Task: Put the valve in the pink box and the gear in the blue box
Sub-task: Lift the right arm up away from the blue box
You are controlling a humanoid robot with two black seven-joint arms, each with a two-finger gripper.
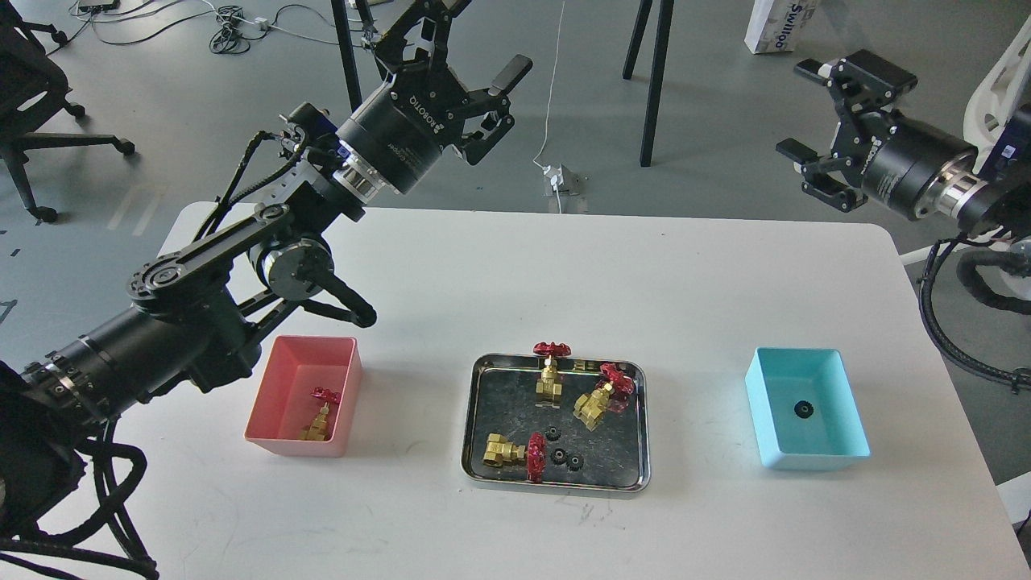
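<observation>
The pink box (267,388) stands at the left of the table with one valve (320,414) lying in it. The blue box (809,461) stands at the right with one gear (802,410) on its floor. Three more valves (550,372) (599,396) (511,453) and three gears (552,433) (556,456) (574,461) lie in the steel tray (556,486) in the middle. My left gripper (483,39) is open and empty, raised high beyond the table's far edge. My right gripper (797,109) is open and empty, raised high at the far right.
The white table (515,274) ends close behind both arms. Black tripod legs (651,80), cables and a floor socket lie beyond its far edge. A white office chair (995,161) stands to the right.
</observation>
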